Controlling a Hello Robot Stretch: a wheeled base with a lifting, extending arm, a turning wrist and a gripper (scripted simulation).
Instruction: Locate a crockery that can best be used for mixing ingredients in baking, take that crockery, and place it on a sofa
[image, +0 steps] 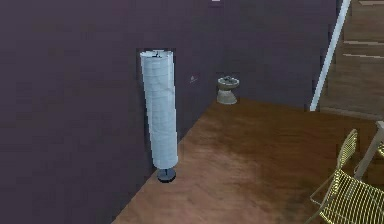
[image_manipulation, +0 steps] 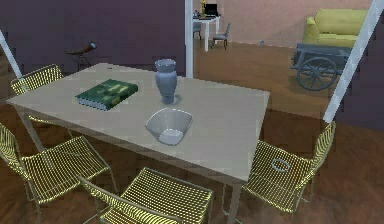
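The search step looks finished: a white bowl (image_manipulation: 168, 126) sits on the table (image_manipulation: 240, 110) in the arm side view, toward the near edge, just in front of a grey vase (image_manipulation: 166, 80) and right of a green book (image_manipulation: 106, 94). Wire chairs (image_manipulation: 60, 165) crowd that edge. Taking the bowl is the step in hand. The next move calls for the arm to reach out between the chairs, down to the bowl's rim. How the gripper's fingers stand I cannot tell. What looks like a yellow sofa (image_manipulation: 340, 25) waits in the far room.
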